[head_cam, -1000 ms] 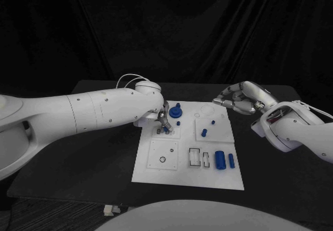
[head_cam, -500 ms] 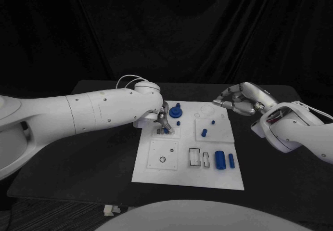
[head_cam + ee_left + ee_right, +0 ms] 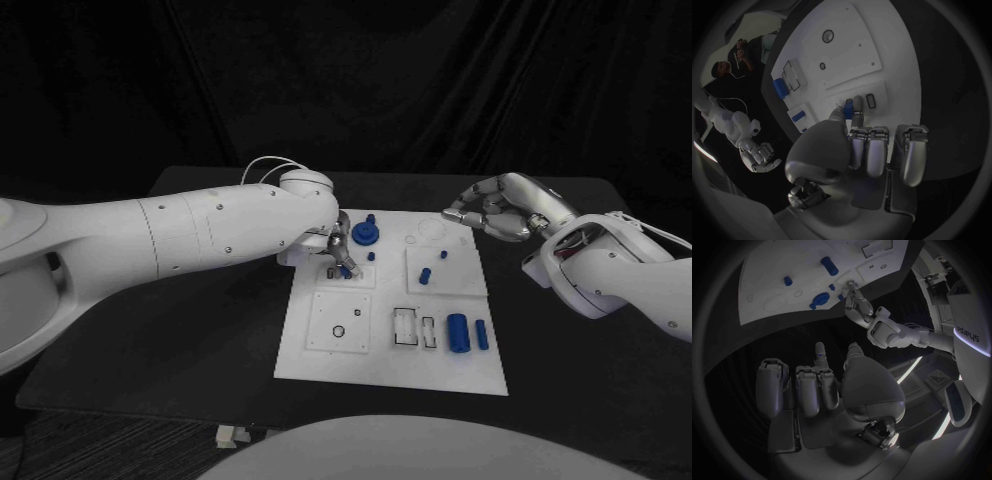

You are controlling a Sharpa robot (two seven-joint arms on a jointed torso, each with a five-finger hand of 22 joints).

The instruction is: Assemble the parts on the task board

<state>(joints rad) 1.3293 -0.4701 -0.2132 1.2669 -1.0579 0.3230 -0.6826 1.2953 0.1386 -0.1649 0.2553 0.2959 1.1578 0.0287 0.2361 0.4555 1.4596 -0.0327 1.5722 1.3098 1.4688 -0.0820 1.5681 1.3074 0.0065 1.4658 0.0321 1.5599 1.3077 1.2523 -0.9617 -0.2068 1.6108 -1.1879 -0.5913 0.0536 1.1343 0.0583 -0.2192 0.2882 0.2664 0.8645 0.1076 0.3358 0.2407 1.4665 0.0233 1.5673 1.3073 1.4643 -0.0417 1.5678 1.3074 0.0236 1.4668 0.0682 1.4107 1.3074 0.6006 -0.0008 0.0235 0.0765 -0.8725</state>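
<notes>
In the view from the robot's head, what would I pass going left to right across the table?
Left arm → left hand → white board → right hand → right arm.

A black table (image 3: 216, 330) with a matte top fills the foreground, and behind its far edge a dark cloth backdrop (image 3: 433, 90) hangs in loose vertical folds.

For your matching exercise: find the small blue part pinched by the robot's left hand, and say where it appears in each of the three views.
Head view: the small blue part sits at the left hand's fingertips, over the task board's far left area.
Left wrist view: centre of the circle, between the fingertips.
Right wrist view: too small to tell at the left hand.
Shared landmark: the blue cylinder.
</notes>
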